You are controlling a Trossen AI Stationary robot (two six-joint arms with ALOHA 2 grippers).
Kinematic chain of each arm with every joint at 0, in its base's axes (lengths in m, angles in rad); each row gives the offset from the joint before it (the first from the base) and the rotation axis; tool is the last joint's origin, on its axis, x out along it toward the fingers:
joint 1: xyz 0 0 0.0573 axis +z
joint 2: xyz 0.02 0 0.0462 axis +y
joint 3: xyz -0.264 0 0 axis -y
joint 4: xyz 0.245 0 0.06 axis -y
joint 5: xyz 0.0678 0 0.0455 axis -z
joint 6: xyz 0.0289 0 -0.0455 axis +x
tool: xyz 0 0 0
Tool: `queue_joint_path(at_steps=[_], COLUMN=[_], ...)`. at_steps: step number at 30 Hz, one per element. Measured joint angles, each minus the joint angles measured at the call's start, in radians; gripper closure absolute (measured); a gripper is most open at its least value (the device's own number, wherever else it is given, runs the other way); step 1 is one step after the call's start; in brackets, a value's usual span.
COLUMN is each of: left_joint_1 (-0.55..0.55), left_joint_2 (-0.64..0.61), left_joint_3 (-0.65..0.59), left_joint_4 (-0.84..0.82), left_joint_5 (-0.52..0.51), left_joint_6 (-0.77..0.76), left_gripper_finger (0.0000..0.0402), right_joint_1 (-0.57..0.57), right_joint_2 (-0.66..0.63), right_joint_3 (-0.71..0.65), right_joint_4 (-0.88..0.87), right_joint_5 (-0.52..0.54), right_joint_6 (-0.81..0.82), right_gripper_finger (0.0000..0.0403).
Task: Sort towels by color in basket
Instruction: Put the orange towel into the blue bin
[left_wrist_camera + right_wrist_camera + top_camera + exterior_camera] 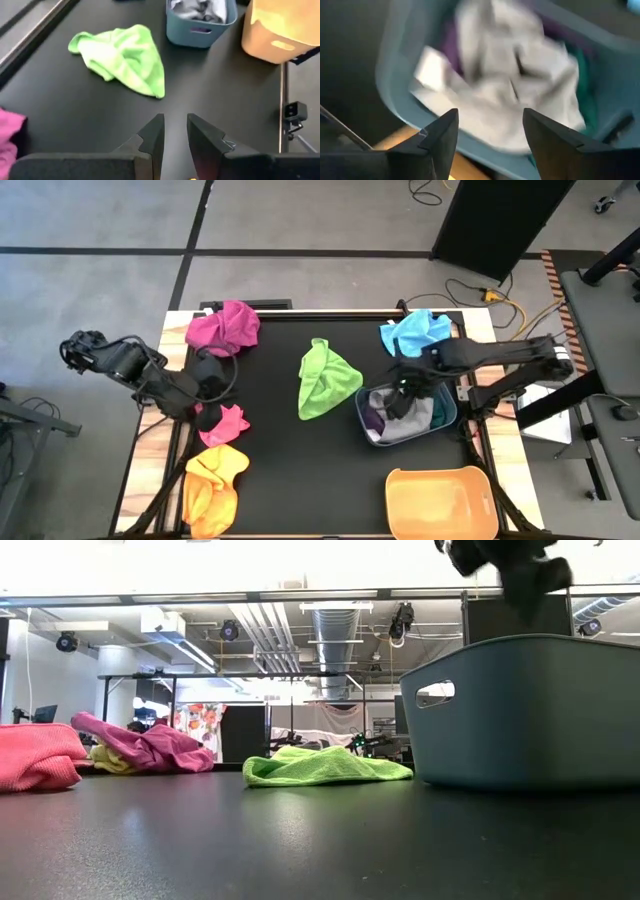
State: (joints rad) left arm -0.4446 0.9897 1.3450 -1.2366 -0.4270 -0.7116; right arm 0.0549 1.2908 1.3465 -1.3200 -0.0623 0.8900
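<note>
The right gripper [490,137] is held over the grey-blue basket [445,420], its fingers [442,137] spread apart with nothing between them — a grey towel [505,85] lies just beyond the fingertips, inside the basket, with purple and dark green cloth showing at its edges. The step in hand is judged to be a release into this basket, so the jaws are best kept wide and lifted straight up, so that no fold is snagged and dragged over the rim. The left gripper [175,132] waits low near the table's left edge, its fingers nearly together and empty. Ahead of those fingers lies the lime towel [125,57], and past it the grey-blue basket. The magenta [225,328], pink [225,423], orange-yellow [213,480] and light blue [412,332] towels are yet to be sorted.
</note>
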Motion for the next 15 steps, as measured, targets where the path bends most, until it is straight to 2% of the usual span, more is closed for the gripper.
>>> queue_joint_path(at_steps=[2, 7, 11, 15], left_joint_1=[-0.001, -0.002, -0.002, -0.019], left_joint_2=[0.0, 0.011, 0.026, 0.041], left_joint_3=[-0.032, -0.158, -0.267, -0.372], left_joint_4=[0.008, 0.032, 0.055, 0.134], left_joint_5=[0.017, 0.155, 0.283, 0.402], left_joint_6=[-0.035, -0.138, -0.218, -0.303], left_gripper_finger=[0.0333, 0.0333, 0.0333, 0.0333], right_joint_1=[0.008, 0.017, 0.017, 0.017], right_joint_2=[-0.022, -0.045, -0.033, -0.013], right_joint_3=[0.013, 0.014, 0.013, 0.011], right_joint_4=[0.09, 0.338, 0.473, 0.527], right_joint_5=[0.09, 0.28, 0.306, 0.301], right_joint_6=[0.003, -0.072, -0.139, -0.173], right_gripper_finger=[0.0185, 0.0188, 0.0186, 0.0189])
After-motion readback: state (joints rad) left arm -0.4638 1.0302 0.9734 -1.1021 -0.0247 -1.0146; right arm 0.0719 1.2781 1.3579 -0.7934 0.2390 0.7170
